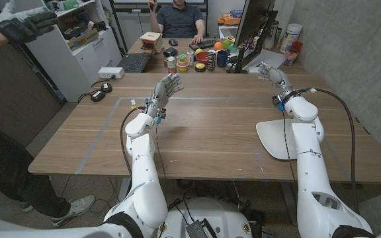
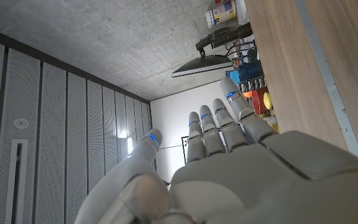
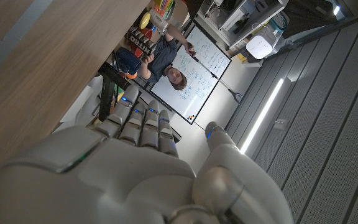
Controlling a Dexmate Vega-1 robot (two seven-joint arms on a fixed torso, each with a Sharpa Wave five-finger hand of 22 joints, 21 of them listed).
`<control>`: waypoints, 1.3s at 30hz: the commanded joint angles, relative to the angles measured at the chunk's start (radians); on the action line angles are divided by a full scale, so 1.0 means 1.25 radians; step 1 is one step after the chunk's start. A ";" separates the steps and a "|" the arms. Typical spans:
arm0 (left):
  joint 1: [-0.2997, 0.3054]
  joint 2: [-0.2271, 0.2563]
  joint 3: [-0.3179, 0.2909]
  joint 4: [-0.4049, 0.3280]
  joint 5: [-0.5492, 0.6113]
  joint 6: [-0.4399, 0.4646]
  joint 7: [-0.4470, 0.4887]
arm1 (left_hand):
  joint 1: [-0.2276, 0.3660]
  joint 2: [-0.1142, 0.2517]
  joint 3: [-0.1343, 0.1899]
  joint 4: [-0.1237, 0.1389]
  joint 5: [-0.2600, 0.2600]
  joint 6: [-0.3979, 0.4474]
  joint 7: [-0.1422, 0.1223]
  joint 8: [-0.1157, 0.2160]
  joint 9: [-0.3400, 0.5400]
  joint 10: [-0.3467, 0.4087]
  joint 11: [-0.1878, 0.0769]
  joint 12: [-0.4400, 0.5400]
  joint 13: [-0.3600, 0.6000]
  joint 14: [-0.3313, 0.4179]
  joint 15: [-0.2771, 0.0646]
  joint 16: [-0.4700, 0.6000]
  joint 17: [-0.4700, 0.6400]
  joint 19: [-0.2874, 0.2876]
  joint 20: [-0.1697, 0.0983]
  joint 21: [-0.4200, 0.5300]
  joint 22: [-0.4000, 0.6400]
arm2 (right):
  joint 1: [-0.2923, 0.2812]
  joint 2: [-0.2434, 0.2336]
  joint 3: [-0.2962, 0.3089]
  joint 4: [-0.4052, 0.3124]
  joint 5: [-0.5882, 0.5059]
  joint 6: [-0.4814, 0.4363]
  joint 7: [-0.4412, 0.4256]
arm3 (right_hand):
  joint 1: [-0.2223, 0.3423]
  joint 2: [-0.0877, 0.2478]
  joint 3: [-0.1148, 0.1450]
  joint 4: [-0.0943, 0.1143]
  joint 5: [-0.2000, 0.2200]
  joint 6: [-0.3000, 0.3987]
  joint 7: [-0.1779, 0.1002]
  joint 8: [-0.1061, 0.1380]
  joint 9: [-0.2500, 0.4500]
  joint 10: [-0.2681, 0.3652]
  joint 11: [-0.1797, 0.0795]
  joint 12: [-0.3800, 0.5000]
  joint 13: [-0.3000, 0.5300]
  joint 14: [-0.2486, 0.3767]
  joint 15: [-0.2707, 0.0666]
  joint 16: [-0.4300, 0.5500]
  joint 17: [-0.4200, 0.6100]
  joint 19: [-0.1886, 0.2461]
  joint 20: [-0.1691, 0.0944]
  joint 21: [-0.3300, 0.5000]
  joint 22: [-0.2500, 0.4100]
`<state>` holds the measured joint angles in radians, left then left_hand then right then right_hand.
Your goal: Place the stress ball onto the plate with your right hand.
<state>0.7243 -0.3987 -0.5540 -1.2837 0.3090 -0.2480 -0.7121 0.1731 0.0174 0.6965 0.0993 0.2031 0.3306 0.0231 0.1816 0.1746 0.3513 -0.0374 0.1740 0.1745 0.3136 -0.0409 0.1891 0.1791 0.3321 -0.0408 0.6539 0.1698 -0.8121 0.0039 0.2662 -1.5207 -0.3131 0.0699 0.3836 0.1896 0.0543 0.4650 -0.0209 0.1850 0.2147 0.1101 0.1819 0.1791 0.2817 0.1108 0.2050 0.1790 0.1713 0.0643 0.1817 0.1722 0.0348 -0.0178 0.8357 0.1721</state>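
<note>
L hand (image 1: 166, 88) & R hand (image 1: 270, 73) both raised, fingers spread, holding nothing; plate (image 1: 273, 138) by R arm

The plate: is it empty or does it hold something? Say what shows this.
Empty, as far as shown. In the head view the white plate shows bare surface; the right arm crosses its edge. The right hand is raised, fingers spread, holding nothing.

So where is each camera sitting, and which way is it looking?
Head view: up on the robot's head, looking down over the wooden table; both arms, the left hand, the right hand and a white plate show.
Left wrist view: on the left wrist, looking along the palm of the left hand towards the ceiling and wall.
Right wrist view: on the right wrist, looking along the right hand towards a seated person.
Shared: the head and right wrist views both show that person.
</note>
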 commanded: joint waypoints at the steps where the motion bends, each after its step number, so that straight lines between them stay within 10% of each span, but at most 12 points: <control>1: 0.019 -0.013 -0.003 -0.030 -0.004 -0.001 -0.024 | 0.007 0.002 0.005 -0.001 0.002 0.005 0.003 0.004 0.003 0.004 0.003 0.005 0.003 0.002 -0.022 0.003 0.001 0.008 -0.013 -0.003 0.004 | 0.014 -0.027 -0.013 -0.013 -0.118 0.000 -0.046 | 0.008 -0.002 0.003 -0.008 0.001 0.002 -0.002 0.005 0.003 0.002 0.000 -0.001 0.003 -0.003 0.003 -0.002 -0.001 -0.003 0.002 -0.003 0.003; 27: 0.067 -0.043 0.019 -0.116 -0.001 0.022 -0.042 | 0.006 0.001 0.004 -0.001 0.002 0.005 0.003 0.004 0.003 0.004 0.004 0.005 0.003 0.000 -0.022 0.003 0.001 0.009 -0.012 -0.008 0.004 | 0.059 -0.105 -0.058 0.032 -0.322 -0.012 -0.141 | 0.022 -0.015 -0.010 -0.030 -0.001 -0.010 -0.016 0.001 0.004 -0.021 -0.006 -0.007 0.004 -0.023 0.002 -0.005 0.002 -0.016 -0.001 -0.020 0.003; 39: 0.093 -0.043 0.042 -0.153 -0.004 0.036 -0.030 | 0.006 0.001 0.003 -0.002 0.002 0.004 0.003 0.004 0.003 0.004 0.003 0.005 0.003 0.000 -0.021 0.003 0.001 0.009 -0.011 -0.010 0.004 | 0.068 -0.140 -0.097 0.030 -0.439 -0.078 -0.174 | 0.012 -0.022 -0.035 -0.034 -0.003 -0.048 -0.023 -0.003 0.006 -0.073 -0.008 -0.014 0.005 -0.082 0.008 -0.008 0.004 -0.082 0.022 -0.061 0.004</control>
<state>0.8116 -0.4482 -0.5230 -1.4311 0.3033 -0.2172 -0.7598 0.1731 0.0174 0.6965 0.0993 0.2031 0.3305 0.0231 0.1815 0.1745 0.3513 -0.0374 0.1740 0.1744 0.3136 -0.0409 0.1891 0.1790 0.3394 -0.0409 0.6463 0.1697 -0.7408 -0.1328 0.1827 -1.4859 -0.7338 0.0388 0.2043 0.2086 0.0346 0.4298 -0.0632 0.1811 0.1704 0.0790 0.1819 0.1841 0.2051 0.1017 0.1915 0.1841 0.0880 0.0712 0.1769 0.1748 -0.0427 0.0017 0.7719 0.1748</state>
